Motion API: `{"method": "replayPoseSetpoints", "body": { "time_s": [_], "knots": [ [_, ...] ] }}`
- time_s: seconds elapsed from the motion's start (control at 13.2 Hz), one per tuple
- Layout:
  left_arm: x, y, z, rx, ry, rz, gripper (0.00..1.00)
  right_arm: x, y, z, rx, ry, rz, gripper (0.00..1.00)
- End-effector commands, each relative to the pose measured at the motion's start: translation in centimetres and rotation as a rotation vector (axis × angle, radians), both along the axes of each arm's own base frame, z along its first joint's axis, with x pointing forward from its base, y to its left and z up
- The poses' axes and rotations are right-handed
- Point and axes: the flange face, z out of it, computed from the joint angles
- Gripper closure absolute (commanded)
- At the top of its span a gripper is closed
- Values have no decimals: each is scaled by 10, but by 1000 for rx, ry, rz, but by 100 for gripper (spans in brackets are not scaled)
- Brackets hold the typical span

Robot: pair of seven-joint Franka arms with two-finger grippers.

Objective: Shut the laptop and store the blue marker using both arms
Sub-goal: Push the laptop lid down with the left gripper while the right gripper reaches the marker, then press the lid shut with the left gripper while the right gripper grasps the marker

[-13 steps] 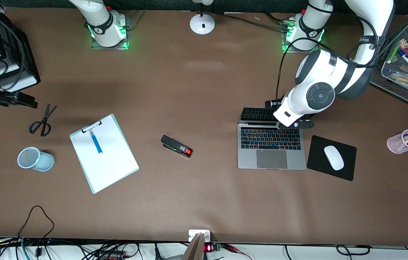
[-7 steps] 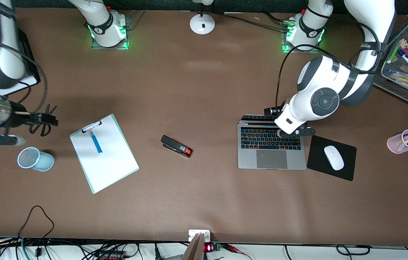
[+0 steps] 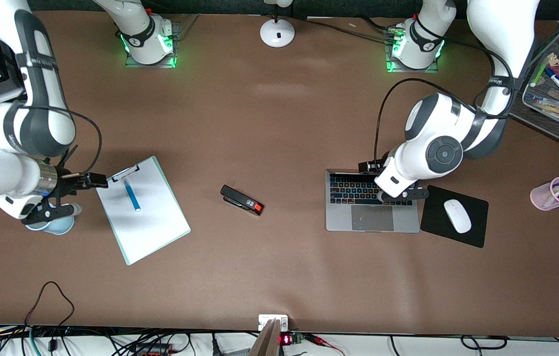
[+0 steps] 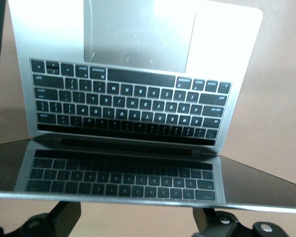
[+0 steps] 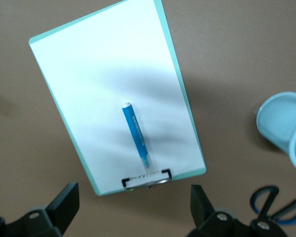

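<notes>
The silver-grey laptop (image 3: 372,223) lies near the left arm's end of the table, its lid standing about upright behind the black keys. In the left wrist view the dark screen (image 4: 123,173) mirrors the keyboard. My left gripper (image 3: 367,166) is at the lid's top edge, fingers (image 4: 64,217) wide apart and open, holding nothing. The blue marker (image 3: 132,195) lies on the white clipboard (image 3: 151,227) and also shows in the right wrist view (image 5: 135,134). My right gripper (image 3: 94,180) hovers over the table just off the clipboard's clip end, open and empty, fingers (image 5: 64,203) spread wide.
A light-blue mesh cup (image 3: 62,225) and scissors (image 5: 278,210) sit under the right arm. A black stapler (image 3: 242,200) lies mid-table. A white mouse (image 3: 457,216) rests on a black pad (image 3: 433,198) beside the laptop. A pink pen cup (image 3: 549,195) and a wire tray (image 3: 551,118) stand at the left arm's end.
The left gripper has pushed the laptop lid toward the keyboard, so less screen shows. The right arm has swung in from the table's end to the clipboard's clip end.
</notes>
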Motion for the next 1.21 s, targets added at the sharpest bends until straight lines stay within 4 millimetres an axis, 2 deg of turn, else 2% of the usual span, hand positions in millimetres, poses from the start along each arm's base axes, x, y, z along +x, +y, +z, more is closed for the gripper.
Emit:
{"method": "replayPoseSetpoints", "body": {
  "time_s": [0.0, 0.08, 0.23, 0.46, 0.76, 0.91, 1.06, 1.14],
  "knots": [
    [21, -4, -1, -21, -24, 18, 0, 7, -1, -28, 22, -37, 79, 0],
    [23, -5, -4, -26, -32, 22, 0, 6, -1, -36, 21, -52, 90, 0],
    [26, -4, -11, -32, -38, 25, 0, 3, 11, -48, 19, -77, 102, 0],
    [30, -4, -18, -41, -52, 33, 0, -3, 13, -65, 16, -90, 99, 0],
    [34, -6, -29, -52, -63, 33, 0, -7, 32, -83, 13, -68, 140, 0],
    [35, -6, -33, -53, -62, 32, 0, -7, 29, -94, 15, -63, 162, 0],
    [37, -7, -35, -61, -82, 33, 0, -7, 37, -101, 17, -63, 191, 5],
    [37, -8, -40, -62, -78, 32, 0, -6, 35, -109, 14, -66, 190, 6]
  ]
}}
